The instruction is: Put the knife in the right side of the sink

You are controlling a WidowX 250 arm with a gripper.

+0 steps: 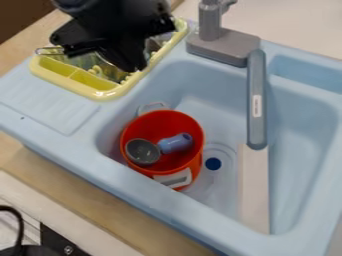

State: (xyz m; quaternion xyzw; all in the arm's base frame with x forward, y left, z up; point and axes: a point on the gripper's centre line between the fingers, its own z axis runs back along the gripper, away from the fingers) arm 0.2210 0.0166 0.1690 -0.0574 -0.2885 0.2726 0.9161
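Although I cannot tell whether the gripper (110,52) holds anything above the yellow rack (100,94), the knife is probably there; pickup seems in hand, next needing a secure grasp

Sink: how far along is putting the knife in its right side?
Done: nothing I can confirm; a pale strip lies below the faucet, but whether it is the knife is unclear. In hand: unclear; the end effector is over the rack. Left: possibly the whole placement.
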